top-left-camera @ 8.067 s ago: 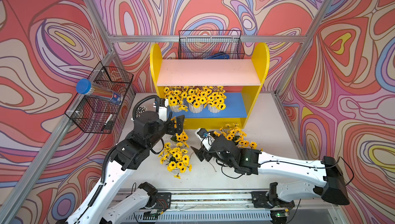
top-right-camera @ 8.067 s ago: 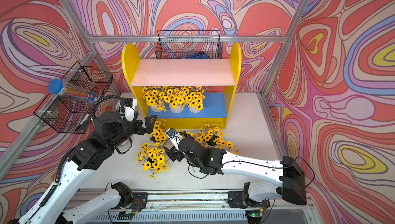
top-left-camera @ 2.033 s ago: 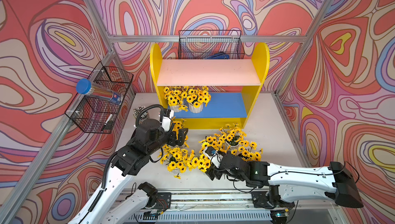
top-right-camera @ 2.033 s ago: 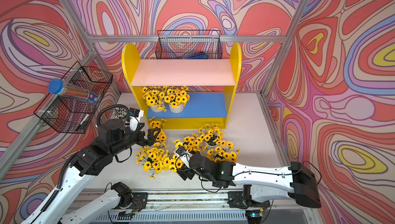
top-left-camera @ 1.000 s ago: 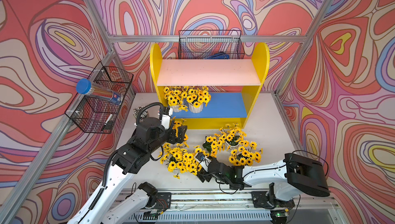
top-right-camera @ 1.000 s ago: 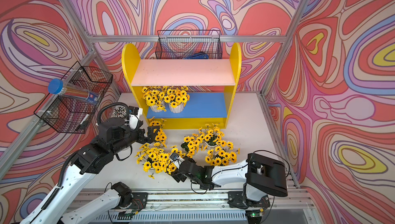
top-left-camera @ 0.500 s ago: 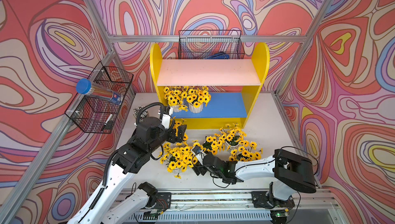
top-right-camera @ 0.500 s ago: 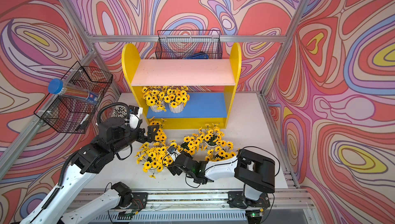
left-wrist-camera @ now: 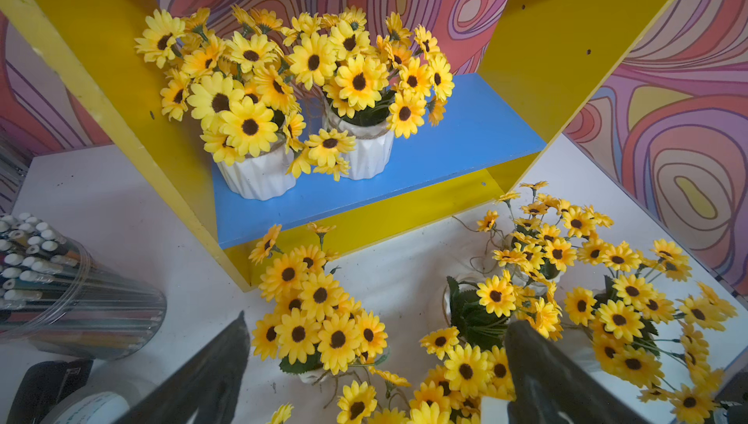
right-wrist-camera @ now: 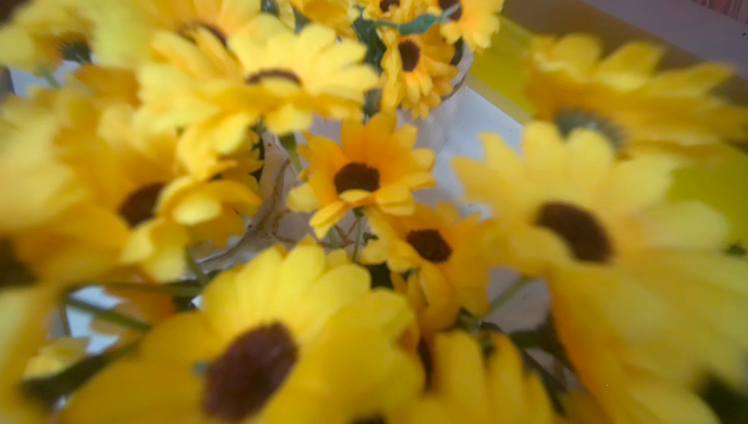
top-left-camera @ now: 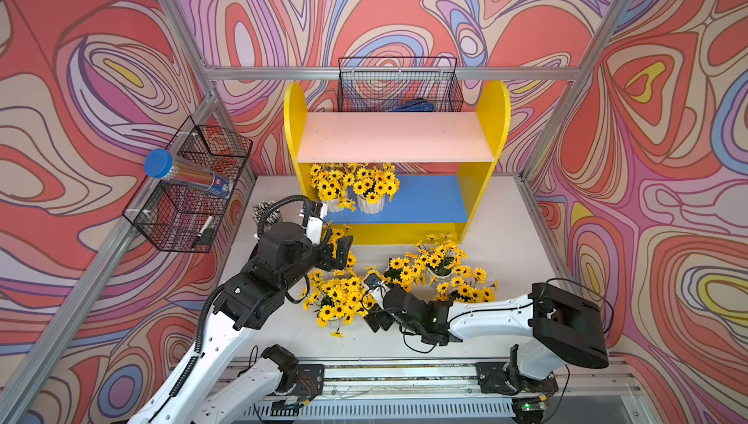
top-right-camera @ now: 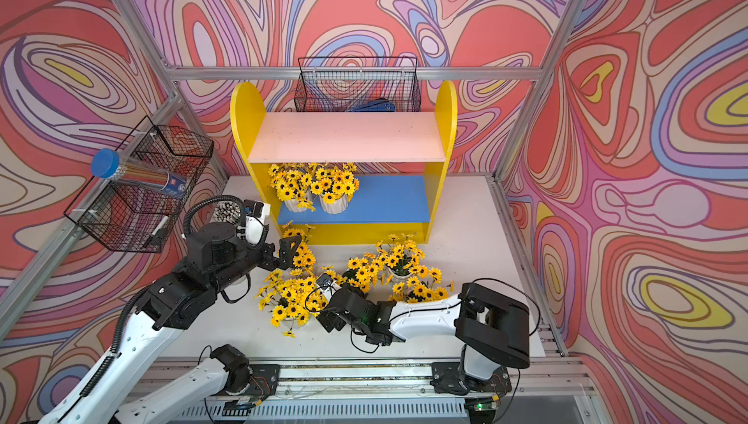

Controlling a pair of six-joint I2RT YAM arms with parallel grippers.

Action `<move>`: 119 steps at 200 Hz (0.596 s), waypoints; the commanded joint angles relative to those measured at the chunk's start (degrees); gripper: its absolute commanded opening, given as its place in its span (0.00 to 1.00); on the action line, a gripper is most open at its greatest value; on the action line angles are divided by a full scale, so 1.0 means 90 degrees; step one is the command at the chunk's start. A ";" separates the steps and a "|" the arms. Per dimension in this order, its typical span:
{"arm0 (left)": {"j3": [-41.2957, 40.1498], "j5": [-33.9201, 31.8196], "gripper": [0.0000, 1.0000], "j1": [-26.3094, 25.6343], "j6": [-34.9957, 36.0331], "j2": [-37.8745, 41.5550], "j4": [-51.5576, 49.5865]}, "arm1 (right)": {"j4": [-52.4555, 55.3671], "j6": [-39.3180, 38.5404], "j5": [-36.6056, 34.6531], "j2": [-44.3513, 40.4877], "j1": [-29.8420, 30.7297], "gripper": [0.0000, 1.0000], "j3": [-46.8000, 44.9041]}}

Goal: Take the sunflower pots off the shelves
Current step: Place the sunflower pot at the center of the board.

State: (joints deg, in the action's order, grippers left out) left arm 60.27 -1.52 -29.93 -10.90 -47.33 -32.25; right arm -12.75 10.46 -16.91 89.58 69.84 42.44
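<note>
The shelves have a bare pink upper board (top-left-camera: 394, 136) and a blue lower board (top-left-camera: 425, 203). Two sunflower pots (top-left-camera: 332, 189) (top-left-camera: 372, 191) stand at the left of the blue board; the left wrist view shows both (left-wrist-camera: 259, 175) (left-wrist-camera: 368, 155). Several more pots stand on the table (top-left-camera: 506, 232), among them a front bunch (top-left-camera: 340, 300) and one further right (top-left-camera: 441, 260). My left gripper (top-left-camera: 342, 252) (left-wrist-camera: 376, 361) is open above a table bunch, holding nothing. My right gripper (top-left-camera: 374, 317) (top-right-camera: 330, 317) is pushed into the front bunch. Blurred flowers (right-wrist-camera: 356, 175) hide its fingers.
A clear cup of pencils (top-left-camera: 265, 211) (left-wrist-camera: 60, 280) stands left of the shelves, behind my left arm. A black wire basket (top-left-camera: 190, 187) with a blue-capped tube (top-left-camera: 182, 173) hangs on the left wall. Another basket (top-left-camera: 398, 86) hangs behind the shelves.
My right gripper has come down, deeper into the front bunch of flowers, and that arm's elbow has swung. The left arm has sunk a little.
</note>
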 commanded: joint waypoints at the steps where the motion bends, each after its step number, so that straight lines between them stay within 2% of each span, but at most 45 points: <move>1: -0.0086 0.0034 1.00 0.0041 0.0034 0.0037 0.0116 | 0.0240 0.0015 0.0064 -0.0421 0.0032 0.97 0.0050; 119: 0.0100 0.0261 1.00 0.0044 0.0000 -0.0006 0.0034 | 0.1591 -0.0208 0.0187 -0.1673 0.0393 0.98 0.0482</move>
State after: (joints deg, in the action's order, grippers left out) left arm 60.27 -0.25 -29.93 -10.92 -47.37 -32.08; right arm -2.83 9.06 -16.01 76.97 72.77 45.08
